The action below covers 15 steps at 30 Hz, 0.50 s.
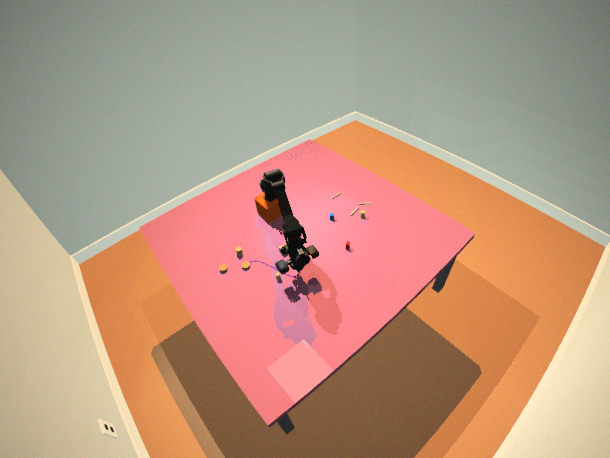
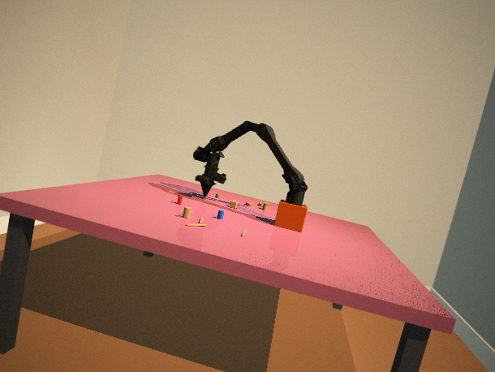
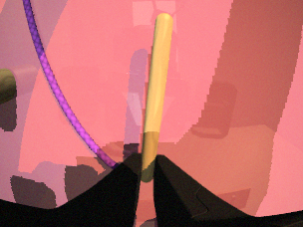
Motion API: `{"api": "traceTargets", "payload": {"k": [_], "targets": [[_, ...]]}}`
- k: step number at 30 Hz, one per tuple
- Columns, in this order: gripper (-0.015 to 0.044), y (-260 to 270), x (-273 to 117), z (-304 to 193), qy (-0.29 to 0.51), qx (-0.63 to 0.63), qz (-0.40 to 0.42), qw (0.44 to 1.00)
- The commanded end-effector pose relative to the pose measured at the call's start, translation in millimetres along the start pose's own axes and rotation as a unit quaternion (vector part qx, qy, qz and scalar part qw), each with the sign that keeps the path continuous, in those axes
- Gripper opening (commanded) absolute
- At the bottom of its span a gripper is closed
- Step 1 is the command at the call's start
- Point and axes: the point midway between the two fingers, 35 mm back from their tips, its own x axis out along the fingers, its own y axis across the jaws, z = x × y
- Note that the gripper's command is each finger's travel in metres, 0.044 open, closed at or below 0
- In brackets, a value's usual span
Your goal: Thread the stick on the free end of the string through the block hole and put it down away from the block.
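Observation:
My gripper (image 1: 298, 273) (image 2: 205, 197) (image 3: 148, 161) is shut on the wooden stick (image 3: 158, 75) near one end, low over the table. The stick's long part points up the wrist view; in the top view it is hardly visible. The purple string (image 1: 265, 263) (image 3: 60, 97) curves from near the fingertips to the round wooden button (image 1: 245, 265) (image 2: 248, 204), which lies on the table. The wooden block (image 1: 283, 250) (image 2: 234, 205) stands on the table between the gripper and the arm's base, partly hidden by the arm in the top view. Its hole cannot be made out.
A small cylinder (image 1: 278, 276) (image 3: 6, 86) stands close to the string. Another cylinder (image 1: 239, 251) and a round disc (image 1: 223, 269) are near the button. A red cylinder (image 1: 348, 245) (image 2: 180, 199), a blue cylinder (image 1: 332, 217) (image 2: 221, 214), a tan cylinder (image 1: 363, 214) (image 2: 187, 212) and loose sticks lie farther off.

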Motion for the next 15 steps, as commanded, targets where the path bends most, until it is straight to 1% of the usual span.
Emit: {"api": "traceTargets", "payload": {"k": [1, 15], "targets": [[0.0000, -0.2, 1.1, 5.7, -0.002, -0.001, -0.002, 1.000], [0.0000, 0.1, 1.3, 21.9, -0.003, -0.001, -0.002, 1.000]]}}
